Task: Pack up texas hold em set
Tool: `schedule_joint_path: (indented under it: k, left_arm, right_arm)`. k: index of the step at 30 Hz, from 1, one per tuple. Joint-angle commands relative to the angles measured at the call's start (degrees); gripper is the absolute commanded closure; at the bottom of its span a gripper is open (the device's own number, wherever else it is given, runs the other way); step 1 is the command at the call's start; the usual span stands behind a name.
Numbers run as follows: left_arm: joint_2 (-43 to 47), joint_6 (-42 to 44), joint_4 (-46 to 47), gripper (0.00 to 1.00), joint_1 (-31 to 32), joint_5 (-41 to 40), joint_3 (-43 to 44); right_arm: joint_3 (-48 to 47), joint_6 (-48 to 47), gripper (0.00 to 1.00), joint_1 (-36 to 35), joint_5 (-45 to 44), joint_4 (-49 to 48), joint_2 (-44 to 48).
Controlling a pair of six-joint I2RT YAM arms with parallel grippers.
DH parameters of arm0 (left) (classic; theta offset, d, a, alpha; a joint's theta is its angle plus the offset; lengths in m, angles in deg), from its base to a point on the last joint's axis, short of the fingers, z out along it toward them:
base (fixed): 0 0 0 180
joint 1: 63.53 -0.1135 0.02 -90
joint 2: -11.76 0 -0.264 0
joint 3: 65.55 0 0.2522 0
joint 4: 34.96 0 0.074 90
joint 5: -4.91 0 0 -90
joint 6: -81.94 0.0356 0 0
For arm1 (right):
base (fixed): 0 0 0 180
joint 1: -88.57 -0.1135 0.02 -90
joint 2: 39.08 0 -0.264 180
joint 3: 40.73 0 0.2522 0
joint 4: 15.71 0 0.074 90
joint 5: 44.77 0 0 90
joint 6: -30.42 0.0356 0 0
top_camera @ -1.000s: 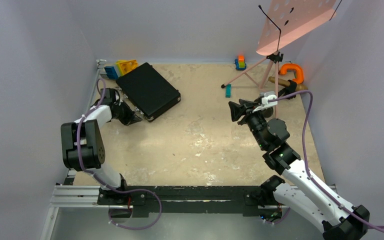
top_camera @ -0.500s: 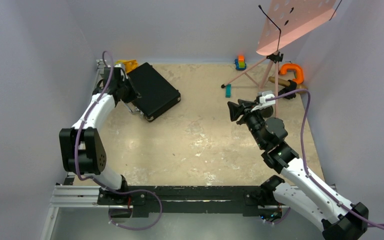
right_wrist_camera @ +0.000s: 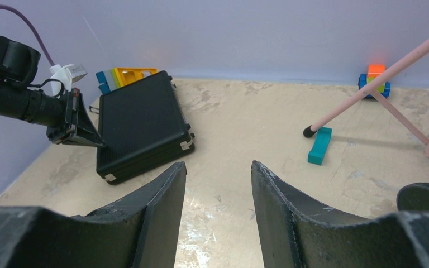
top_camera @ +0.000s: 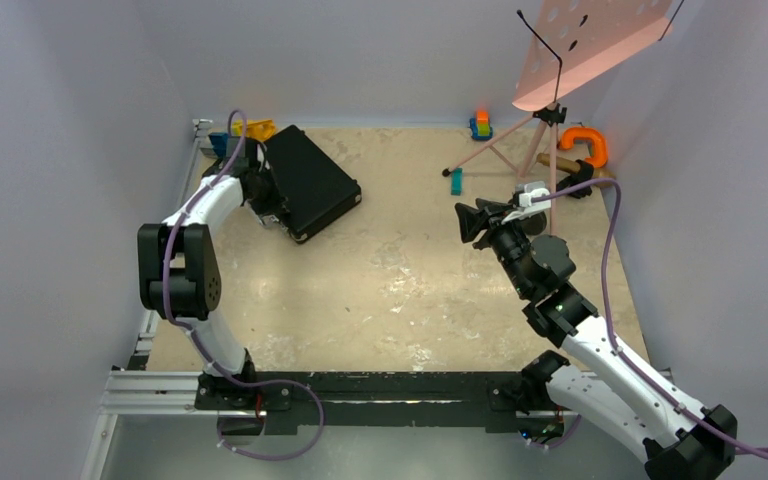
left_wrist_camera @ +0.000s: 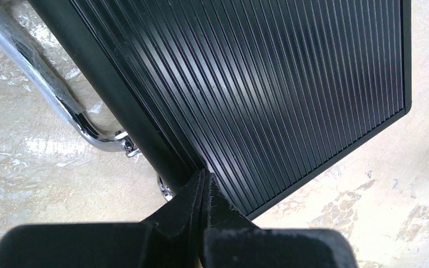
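- Two tools are on my screens. The left tool (left_wrist_camera: pixel 204 180) has its fingers pressed shut with nothing between them.
- Its tips sit at the ribbed lid of the case (left_wrist_camera: pixel 268 72), near the edge that carries the chrome handle (left_wrist_camera: pixel 44 89). I cannot tell whether they touch.
- I see the case lying closed and flat on the tabletop (top_camera: pixel 400 280), in the far-left corner, just in front of the blocks (top_camera: pixel 257 128).
- The right tool (right_wrist_camera: pixel 218 164) hangs above the tabletop's right half, jaws apart, well apart from the case.
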Motion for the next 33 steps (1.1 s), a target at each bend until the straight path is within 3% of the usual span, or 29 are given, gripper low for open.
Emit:
schedule_joint_path:
  k: [1,4,8,19,22,28,33]
  left_arm:
    - [2.1,1.9,-1.1,1.0,0.4,-2.3,0.1]
    - [7.6,1.5,1.7,0.99,-0.4,-3.2,-0.4]
    - [9.4,-0.9,1.6,0.87,-5.6,-2.4,2.4]
    - [-8.0,1.7,-9.5,0.59,-11.1,-9.0,25.4]
    - [-12.4,2.3,-12.7,0.61,-11.8,-9.3,31.1]
    - [-19.0,4.1,-14.7,0.79,-12.9,-10.0,38.5]
    - [-23.4,6.6,-17.3,0.83,-13.3,-10.6,42.7]
  right_arm:
    - [0.1,-0.9,0.49,0.1,-1.0,-2.1,1.1]
    - [0.1,-0.9,0.49,0.1,-1.0,-2.2,0.9]
    - [0.0,-0.9,0.49,0.1,-0.8,-2.2,0.6]
    - [0.1,-0.9,0.49,0.2,-1.3,-2.3,0.9]
    - [0.1,-0.9,0.49,0.1,-1.4,-2.5,0.5]
    - [0.3,-0.9,0.49,0.1,-1.3,-2.8,-0.2]
    - [0.2,-0.9,0.49,0.2,-1.3,-3.1,-1.0]
